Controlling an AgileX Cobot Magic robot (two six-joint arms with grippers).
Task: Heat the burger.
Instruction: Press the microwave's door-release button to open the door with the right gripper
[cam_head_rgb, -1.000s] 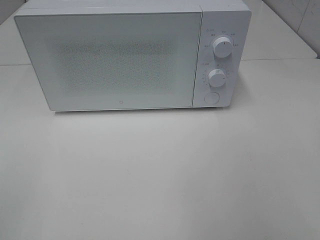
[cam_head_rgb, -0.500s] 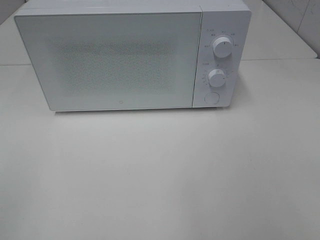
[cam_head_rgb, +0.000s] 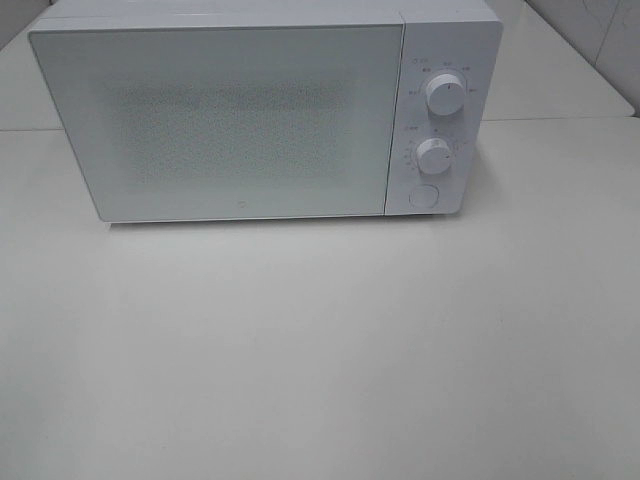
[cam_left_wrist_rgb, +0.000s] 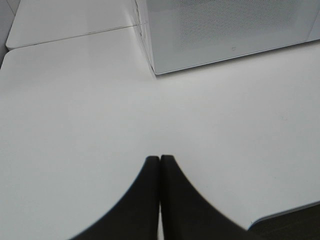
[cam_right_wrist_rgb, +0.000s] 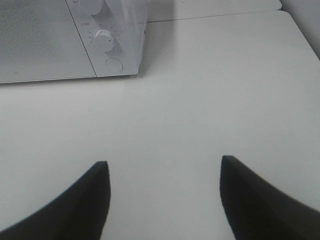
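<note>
Looking down, high camera: a white microwave (cam_head_rgb: 265, 110) stands toward the far side of a white table (cam_head_rgb: 320, 350).
Door (cam_head_rgb: 220, 120): closed flush; the speckled window is too frosted to read anything behind it.
Control panel: at the microwave's right end. The upper dial (cam_head_rgb: 444, 95) sits above the lower dial (cam_head_rgb: 434, 157), with the round button (cam_head_rgb: 424, 196) at the bottom.
Left wrist camera: the left gripper (cam_left_wrist_rgb: 159, 158) hangs over bare tabletop, and one front corner of the microwave lies beyond it, well apart.
Left gripper state: the dark fingers (cam_left_wrist_rgb: 142, 200) are pressed together along their length, clenched on nothing.
Right wrist camera: the right gripper (cam_right_wrist_rgb: 163, 161) is over bare tabletop. The control-panel end of the microwave lies beyond it, with the lower dial and round button showing.
Right gripper state: released, with the fingers (cam_right_wrist_rgb: 85, 200) spread wide and only table surface between them.
Burger: I cannot tell its position from these three views.
</note>
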